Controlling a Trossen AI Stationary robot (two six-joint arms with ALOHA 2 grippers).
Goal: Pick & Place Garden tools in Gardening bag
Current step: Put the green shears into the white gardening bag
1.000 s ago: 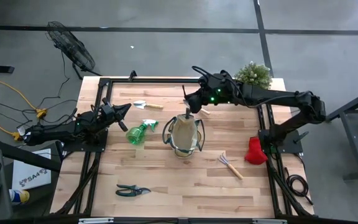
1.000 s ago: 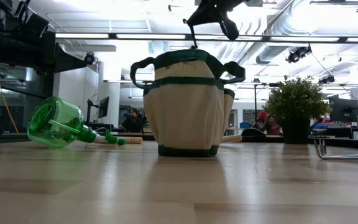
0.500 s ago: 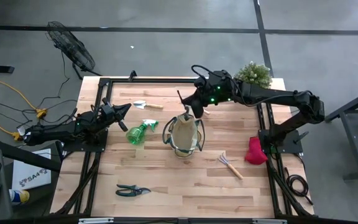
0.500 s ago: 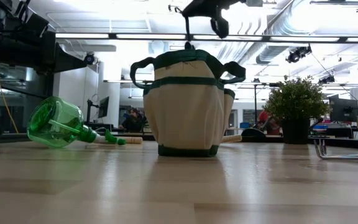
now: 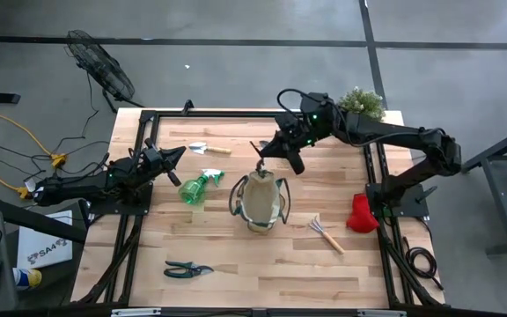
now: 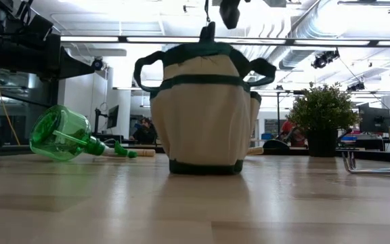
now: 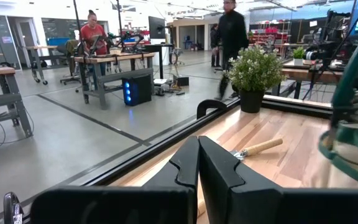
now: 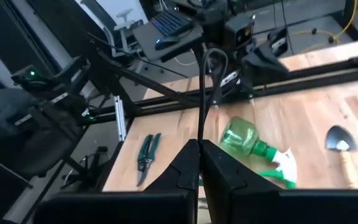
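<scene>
The beige gardening bag (image 5: 258,201) with dark green trim stands upright on the table's middle and fills the middle of the low view (image 6: 205,108). My right gripper (image 5: 273,153) hangs above the bag's far rim, shut on the thin cord loop of a dark tool (image 8: 205,81). A dark tip (image 6: 208,31) shows at the bag's top. My left gripper (image 5: 177,155) is shut and empty at the table's left, near the green spray bottle (image 5: 199,187), which lies on its side. My right gripper pinches the dark tool's thin cord loop between its two fingers. The loop runs on beyond the fingertips and points toward the table's left. The tool itself hangs below the gripper into the bag's top.
A wooden-handled trowel (image 5: 208,148) lies at the far left, black pruners (image 5: 187,269) near the front edge, a hand rake (image 5: 326,233) right of the bag, a red glove (image 5: 362,213) at the right edge. A potted plant (image 5: 359,104) stands at the far right corner.
My right gripper has risen and gone a little toward the near edge, still shut on the tool's thin cord loop. The bag has slid a little toward the near edge and looks larger in the low view, with its loop handles spread wider.
</scene>
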